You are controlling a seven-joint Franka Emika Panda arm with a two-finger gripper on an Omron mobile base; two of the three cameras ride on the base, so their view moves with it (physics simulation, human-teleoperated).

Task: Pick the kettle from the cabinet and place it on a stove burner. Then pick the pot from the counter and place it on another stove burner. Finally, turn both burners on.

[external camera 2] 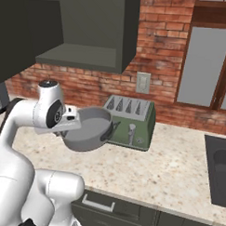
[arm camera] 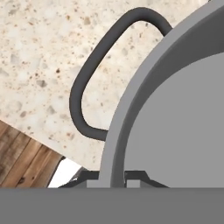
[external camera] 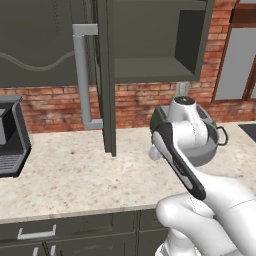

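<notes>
Now tool [arm camera: 111, 177] pinching rim of wide grey pot [external camera 2: 88, 130], dark loop handles.

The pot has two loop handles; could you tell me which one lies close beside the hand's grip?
It is the dark loop handle arching out from the pot over the speckled counter, next to the rim that the hand pinches; the other handle points toward the green toaster.

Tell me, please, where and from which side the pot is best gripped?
Judging by its shape, the pot is best taken by its thin rim, from above, one finger inside and one outside the wall, close beside a loop handle. It has no lid and its body is too wide to span. The end effector is shut on the rim that way now.
</notes>
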